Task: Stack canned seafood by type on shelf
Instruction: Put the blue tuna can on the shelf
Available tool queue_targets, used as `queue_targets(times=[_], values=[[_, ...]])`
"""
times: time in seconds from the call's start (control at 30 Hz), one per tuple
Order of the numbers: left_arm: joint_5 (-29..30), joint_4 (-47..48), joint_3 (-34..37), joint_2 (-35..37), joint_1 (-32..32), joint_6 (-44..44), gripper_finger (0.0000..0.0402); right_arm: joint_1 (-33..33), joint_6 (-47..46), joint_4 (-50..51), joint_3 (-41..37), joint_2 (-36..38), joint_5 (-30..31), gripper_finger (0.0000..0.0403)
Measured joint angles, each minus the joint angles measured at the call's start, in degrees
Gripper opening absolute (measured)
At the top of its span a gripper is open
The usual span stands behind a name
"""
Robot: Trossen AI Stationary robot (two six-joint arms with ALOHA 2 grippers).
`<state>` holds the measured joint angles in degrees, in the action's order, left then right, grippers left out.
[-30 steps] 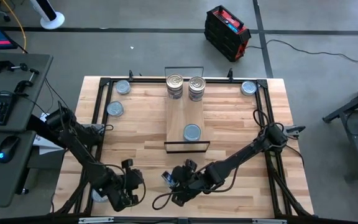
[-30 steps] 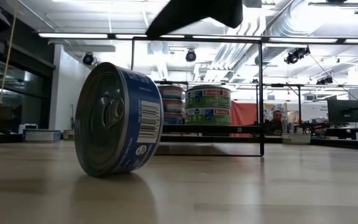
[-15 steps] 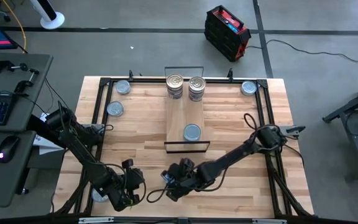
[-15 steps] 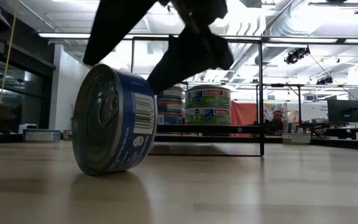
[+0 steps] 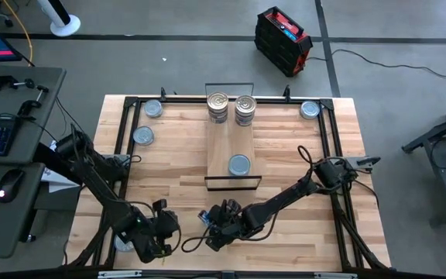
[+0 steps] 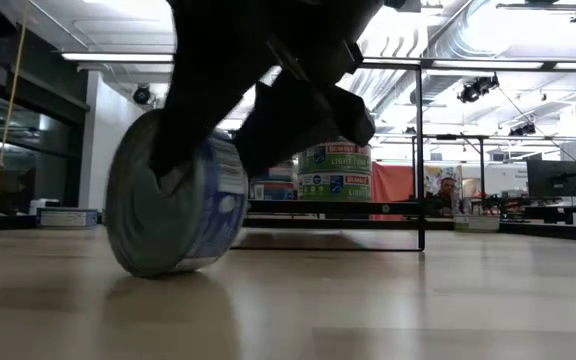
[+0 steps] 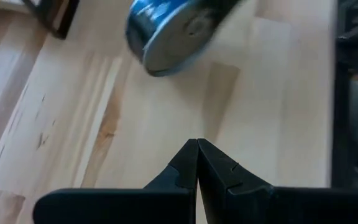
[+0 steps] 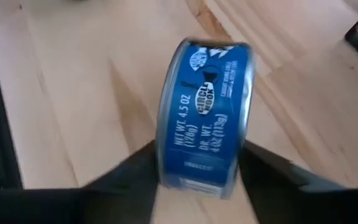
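A blue-walled tin (image 8: 204,118) stands on its rim on the tabletop near the near edge (image 5: 205,217), and the low view shows it close up (image 6: 173,205). My right gripper (image 8: 199,155) is down over it, shut on it. My left gripper (image 7: 196,148) is shut on nothing and hovers low, to the tin's left (image 5: 157,232). The shelf (image 5: 231,139) carries two tin stacks (image 5: 217,108) (image 5: 245,109) at its far end. One pale-topped tin (image 5: 239,164) lies flat near the shelf's near end. My right gripper pinches the blue tin between its two fingers (image 6: 303,110), one on each flat face (image 8: 166,143). The fingers come slanting down from above and from the table's right. The tin's rim (image 6: 163,268) rests on the table, and the tin leans slightly.
Four loose pale-topped tins lie flat on the tabletop: two at the far left (image 5: 152,108) (image 5: 143,136), one at the far right (image 5: 310,109) and one at the near left. A black frame (image 5: 122,139) runs round the table's edges. Bare wood lies between the shelf and the near edge.
My right gripper came down and toward the table's left onto the standing tin, until its fingers stood on both of the tin's faces. The tin shifted a little toward the table's left and is blurred now, its rim still on the table.
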<state>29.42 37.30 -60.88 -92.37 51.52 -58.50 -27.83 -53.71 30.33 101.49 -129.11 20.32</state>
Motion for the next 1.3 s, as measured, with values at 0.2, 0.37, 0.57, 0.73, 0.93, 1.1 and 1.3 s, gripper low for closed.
queue_targets(times=[0.2, 0.37, 0.57, 0.73, 0.93, 1.1, 1.3], values=[[1.8, 0.5, 0.0, 10.5, -0.1, 4.6, 0.0, 0.5, 2.6, -1.0, 0.0, 0.3, 0.1, 0.0115], [7.3, 1.7, 0.0, 19.5, -0.1, 6.1, 0.0, 0.9, 6.4, 0.1, 0.0, 0.9, -3.9, 0.0115], [9.9, 4.2, 0.0, 28.8, 0.0, 6.7, 0.0, -3.6, 5.6, 16.3, 0.1, 4.4, -10.0, 0.0115], [11.8, 4.3, 0.0, 33.4, -0.1, 10.8, 0.0, -9.9, -2.9, 32.4, -3.8, 9.2, -13.9, 0.0115], [13.2, 4.6, 0.0, 35.3, -0.1, 15.2, 0.0, -16.6, -30.5, 32.7, -25.0, 27.0, -18.8, 0.0115], [14.4, 4.5, 0.0, 35.1, -0.1, 17.7, 0.0, -14.8, -49.9, 32.5, -40.8, 45.0, -9.2, 0.0115], [22.4, 3.0, 0.0, 35.0, -3.0, 18.0, 0.0, -0.7, -51.0, 31.0, -52.8, 61.1, 7.0, 0.0115]])
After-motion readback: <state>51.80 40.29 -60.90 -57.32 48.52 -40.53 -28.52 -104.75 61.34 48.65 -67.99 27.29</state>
